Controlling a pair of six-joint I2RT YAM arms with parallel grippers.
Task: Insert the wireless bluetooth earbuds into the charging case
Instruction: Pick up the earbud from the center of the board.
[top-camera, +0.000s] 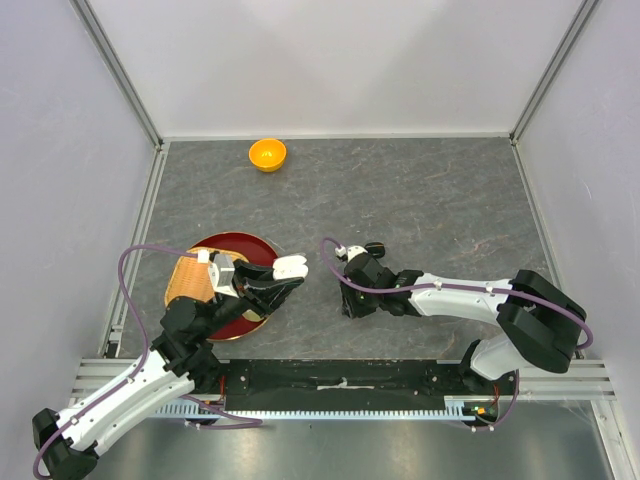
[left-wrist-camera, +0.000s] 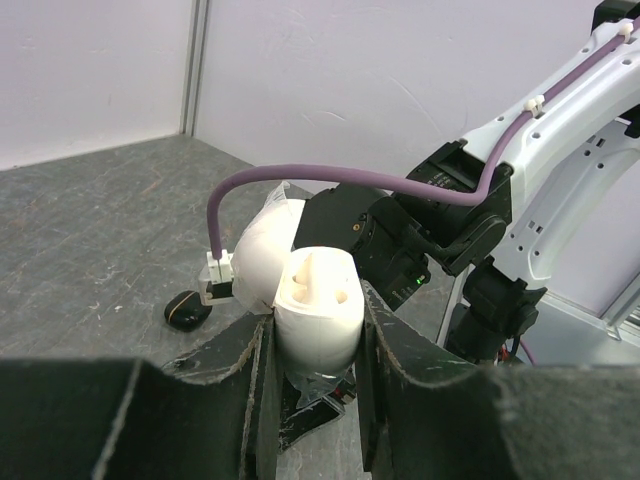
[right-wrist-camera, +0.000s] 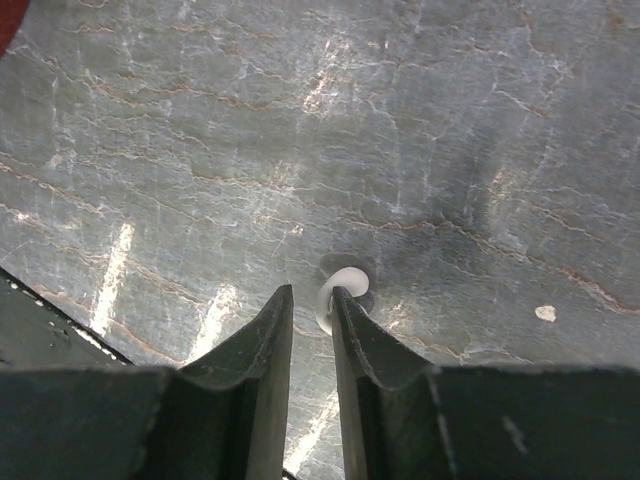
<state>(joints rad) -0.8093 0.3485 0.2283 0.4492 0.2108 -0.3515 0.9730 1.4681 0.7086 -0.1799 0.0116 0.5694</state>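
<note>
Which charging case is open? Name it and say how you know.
The white charging case, held upright in the jaws of the left gripper, lid flipped back and sockets showing. The black case lies on the table, apparently shut.

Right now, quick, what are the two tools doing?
Left tool: closed, holding the white charging case.
Right tool: closing on a white earbud.

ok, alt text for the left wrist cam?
The left gripper is shut on an open white charging case, held upright with its lid tipped back. Close behind it are the right arm and its purple cable, and a small black pebble-shaped item lies on the grey table.
</note>
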